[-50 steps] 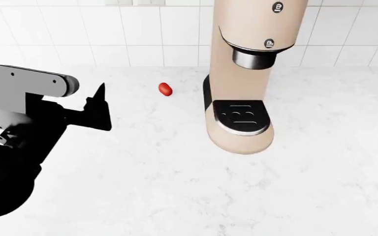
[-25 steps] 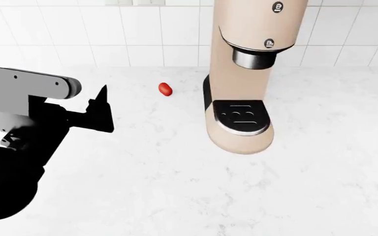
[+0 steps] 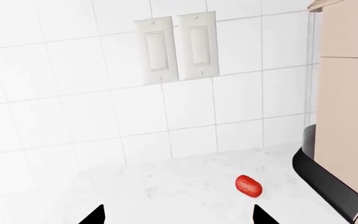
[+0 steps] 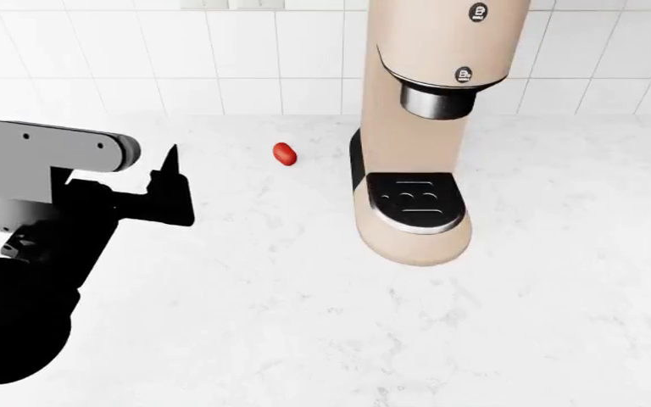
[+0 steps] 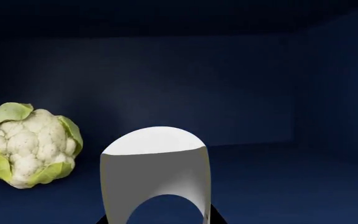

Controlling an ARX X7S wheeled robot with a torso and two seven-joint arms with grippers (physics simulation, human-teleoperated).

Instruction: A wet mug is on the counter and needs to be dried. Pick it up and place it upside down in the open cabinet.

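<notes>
Fingers of the right gripper hold the mug upside down inside the dark cabinet.
Only their tips show past the mug, which sits beside a cauliflower. It is hard, wet and likely slippery, and could break, so its sides look best to grip. The left gripper hangs spread apart and empty over the counter, near a small red thing.

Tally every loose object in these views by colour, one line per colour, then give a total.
Red: 1, small oval item on the counter
White: 1, mug
White and green: 1, cauliflower
Beige: 1, coffee machine
Total: 4
</notes>
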